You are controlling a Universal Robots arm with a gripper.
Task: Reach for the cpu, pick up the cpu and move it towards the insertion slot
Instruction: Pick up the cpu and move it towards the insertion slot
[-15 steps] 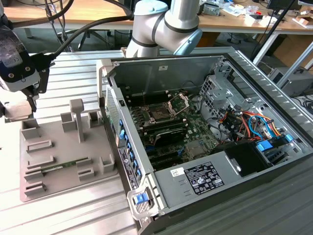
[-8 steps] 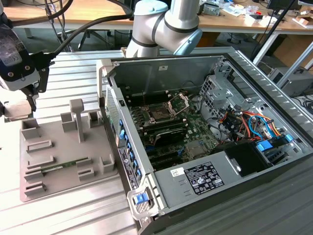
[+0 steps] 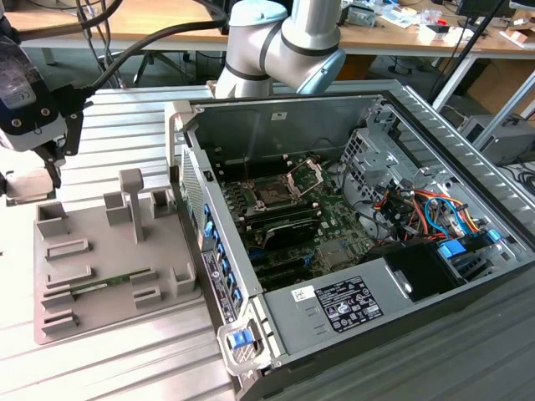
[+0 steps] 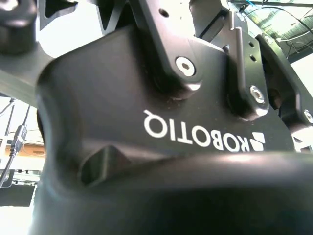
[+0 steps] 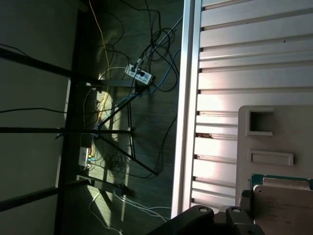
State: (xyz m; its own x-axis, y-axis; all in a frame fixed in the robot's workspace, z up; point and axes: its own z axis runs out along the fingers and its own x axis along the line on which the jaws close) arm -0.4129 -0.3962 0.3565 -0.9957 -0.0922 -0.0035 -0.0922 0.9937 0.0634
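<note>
Gripper at the tray's far corner, cpu held between its fingers

In the exterior view the black-and-silver gripper (image 3: pixel 50 171) hangs at about nine o'clock of the scene, over the ribbed aluminium table (image 3: pixel 125 117). Its dark body takes up most of the second wrist view (image 4: pixel 146 122). It is part open, holding the cpu.

Between the gripper's fingertips is the cpu (image 3: pixel 27 185), a small thin square chip with a silvery-white top. It sits off the ten o'clock corner of the flat grey plastic tray (image 3: pixel 109 276) with its raised blocks and recesses. In the first wrist view the cpu (image 5: pixel 286 205) shows a green edge and lies close beside the gripper's dark parts (image 5: pixel 215 220), in front of the tray (image 5: pixel 293 142). It is lifted clear of the tray.

The insertion slot (image 3: pixel 272 194) is a square socket with a dark centre, and its shiny metal frame is hinged open. It sits on the green circuit board (image 3: pixel 334 225) inside the open dark-grey metal computer case (image 3: pixel 276 125). It lies at roughly three o'clock from the cpu and well apart from it, with the tray's upright blocks and the case's side wall between them.

The pale grey jointed arm (image 3: pixel 292 42) enters at twelve o'clock, behind the case. The first wrist view also takes in the table's edge (image 5: pixel 188 98) and, past it, a white power strip (image 5: pixel 138 74) among loose cables on a dark floor
</note>
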